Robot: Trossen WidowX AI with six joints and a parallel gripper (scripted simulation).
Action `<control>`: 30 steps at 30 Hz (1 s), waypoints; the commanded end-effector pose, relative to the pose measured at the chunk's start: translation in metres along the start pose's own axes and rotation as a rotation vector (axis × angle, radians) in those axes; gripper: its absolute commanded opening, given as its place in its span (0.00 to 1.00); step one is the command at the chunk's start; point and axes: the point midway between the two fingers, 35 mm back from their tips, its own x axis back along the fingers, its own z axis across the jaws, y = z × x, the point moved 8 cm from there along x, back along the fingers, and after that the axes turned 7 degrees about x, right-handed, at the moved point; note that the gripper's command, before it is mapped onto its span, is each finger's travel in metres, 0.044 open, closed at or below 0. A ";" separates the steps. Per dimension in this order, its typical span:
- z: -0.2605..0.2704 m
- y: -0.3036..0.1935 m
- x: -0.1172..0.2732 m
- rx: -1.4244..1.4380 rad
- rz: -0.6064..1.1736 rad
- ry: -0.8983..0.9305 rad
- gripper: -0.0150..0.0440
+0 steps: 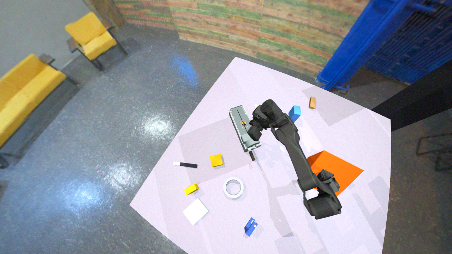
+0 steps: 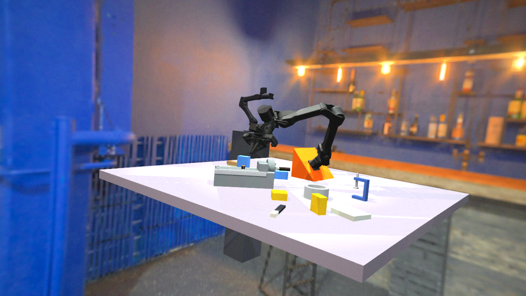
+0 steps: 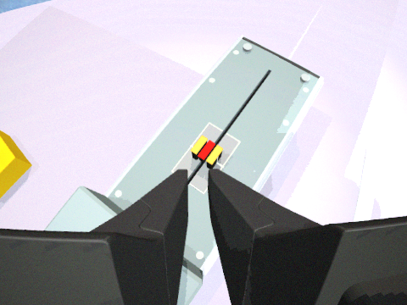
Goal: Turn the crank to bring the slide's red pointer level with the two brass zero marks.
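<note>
The grey machine [image 1: 235,118] [image 2: 242,180] [image 3: 191,114] stands on the table with a slot along its top. Its red pointer [image 1: 243,123] [image 3: 207,150] sits between the left brass mark [image 3: 199,145] and the right brass mark [image 3: 214,156]; in the wrist view the three look level. The crank's dark handle [image 1: 251,155] [image 2: 284,169] sticks out at the machine's end and is outside the wrist view. My gripper [image 3: 198,179] [image 2: 252,152] is shut with a narrow gap and nothing in it. It hangs above the slotted top, away from the handle.
An orange wedge [image 1: 343,170] [image 2: 305,169] stands near the arm's base. A blue block [image 1: 294,113] [image 2: 243,161] is behind the machine. A yellow block [image 1: 216,160] [image 2: 279,195], a grey ring [image 1: 225,187] and a blue clamp [image 2: 366,189] are beyond the handle end.
</note>
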 end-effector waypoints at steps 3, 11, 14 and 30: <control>-0.001 0.000 0.000 -0.004 -0.002 -0.005 0.25; 0.000 0.000 0.000 0.000 0.000 0.001 0.25; 0.000 0.000 0.000 0.000 0.000 0.001 0.25; 0.000 0.000 0.000 0.000 0.000 0.001 0.83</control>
